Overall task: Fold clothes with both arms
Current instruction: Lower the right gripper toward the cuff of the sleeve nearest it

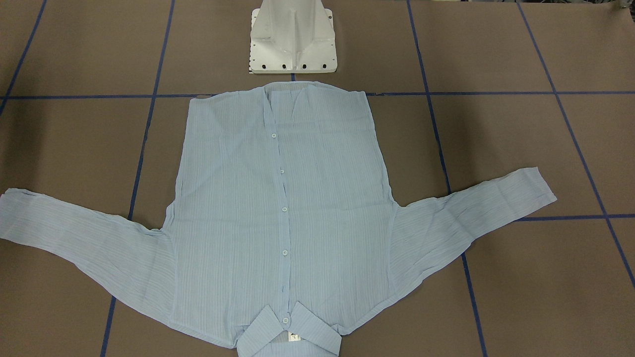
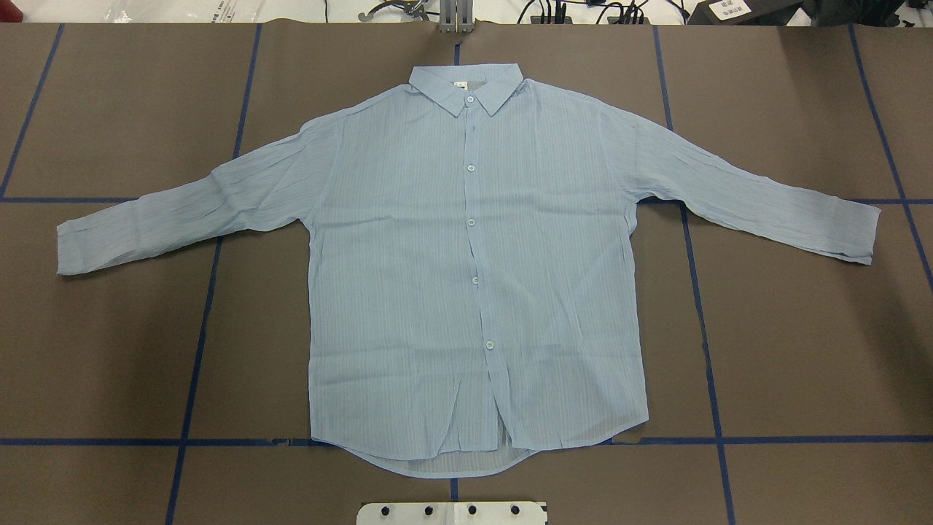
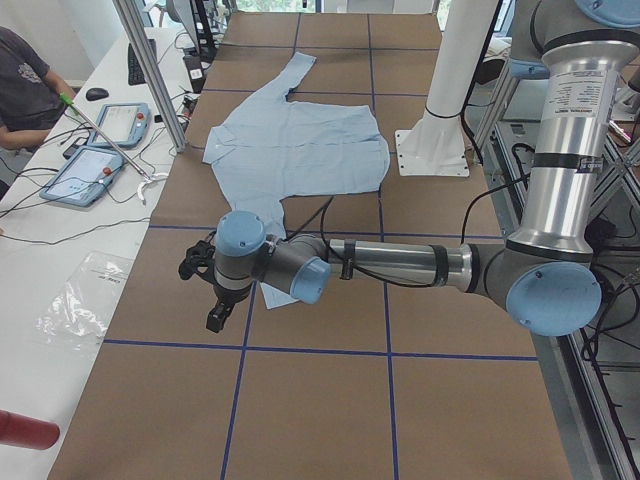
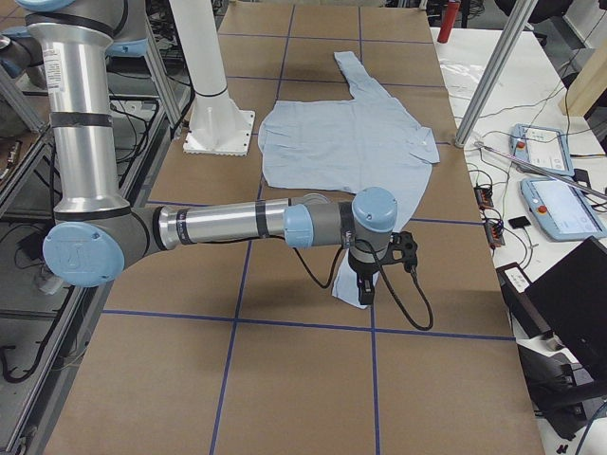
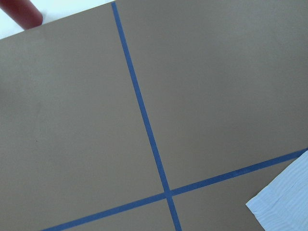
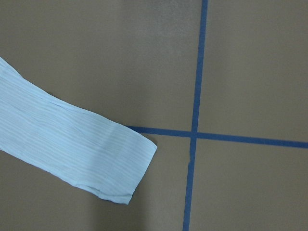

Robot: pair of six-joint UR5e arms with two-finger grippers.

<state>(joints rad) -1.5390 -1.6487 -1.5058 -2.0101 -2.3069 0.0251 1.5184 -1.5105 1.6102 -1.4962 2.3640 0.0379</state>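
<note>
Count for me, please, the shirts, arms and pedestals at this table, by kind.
Shirt: 1
Left arm and right arm: 2
Pedestal: 1
Total: 4
</note>
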